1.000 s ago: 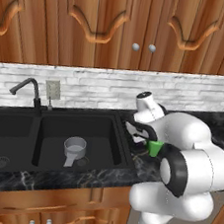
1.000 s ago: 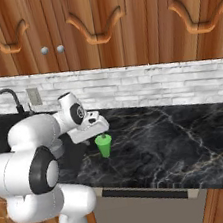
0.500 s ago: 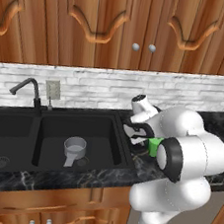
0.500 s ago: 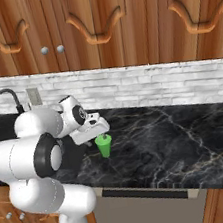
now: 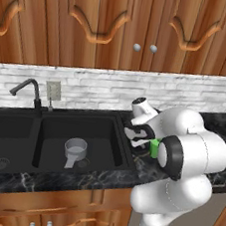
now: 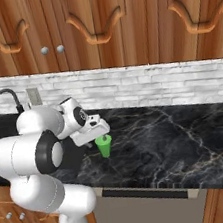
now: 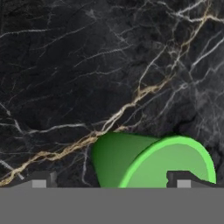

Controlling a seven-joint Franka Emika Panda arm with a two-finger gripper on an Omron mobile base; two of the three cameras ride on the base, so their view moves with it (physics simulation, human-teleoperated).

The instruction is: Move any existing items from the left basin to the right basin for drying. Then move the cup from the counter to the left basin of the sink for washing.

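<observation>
The gripper hangs spread wide over the small bright green plastic tumbler, its rim at five o'clock in the hand view. The tumbler stands upright on the glossy black marble counter. At nine o'clock, a grey translucent round vessel lies in the matte-black right basin.

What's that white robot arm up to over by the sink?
The arm has its gripper lowered right over a small green cup that stands upright on the black marble counter, beside the sink. In the hand view one fingertip sits in front of the cup's mouth, the other off to its side; a grip cannot be confirmed. A grey vessel with a short handle already lies in the right basin.
</observation>
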